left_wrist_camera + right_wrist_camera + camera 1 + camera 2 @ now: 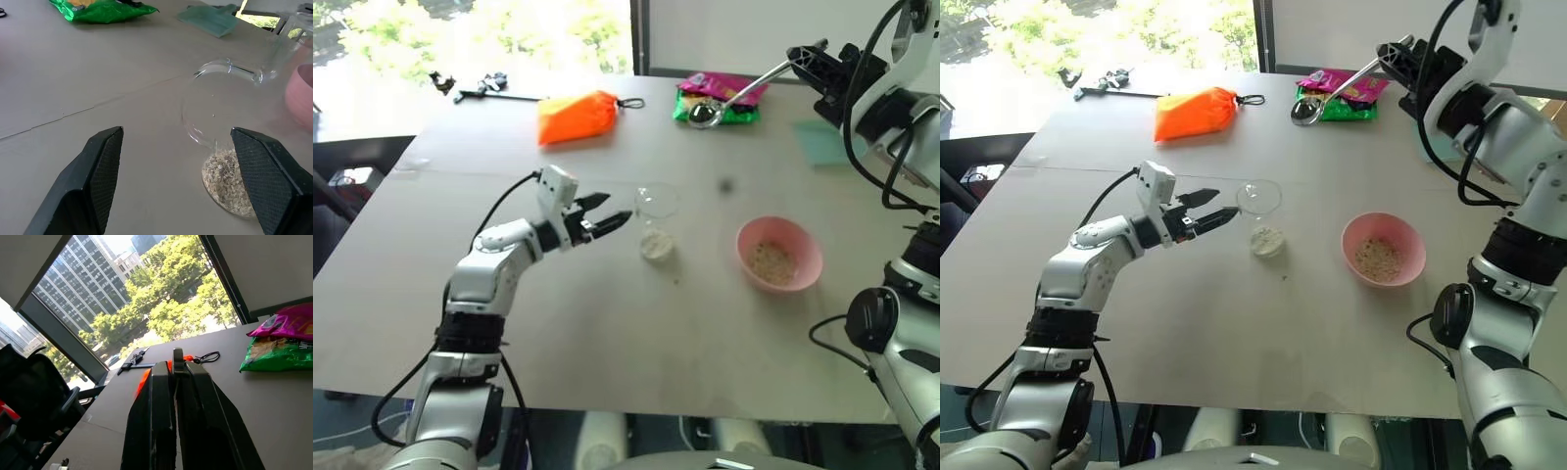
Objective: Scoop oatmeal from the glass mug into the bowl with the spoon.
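bowl (pixel 301 95): cut by edge | spoon (pixel 177 355): handle partly hidden between tool fingers

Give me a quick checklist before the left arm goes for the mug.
1. Left pincer open: ok.
2. Mug upright on table: ok.
3. Mug between the fingers: not ok, still ahead of them, nearer the one beside the oatmeal.
4. Oatmeal left in mug: ok.
5. Spoon in right pincer, raised clear of mug: ok.
6. Bowl beside mug, already holding some oatmeal: ok.

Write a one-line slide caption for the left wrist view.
Open left gripper approaches the glass mug holding a little oatmeal, pink bowl just beyond.
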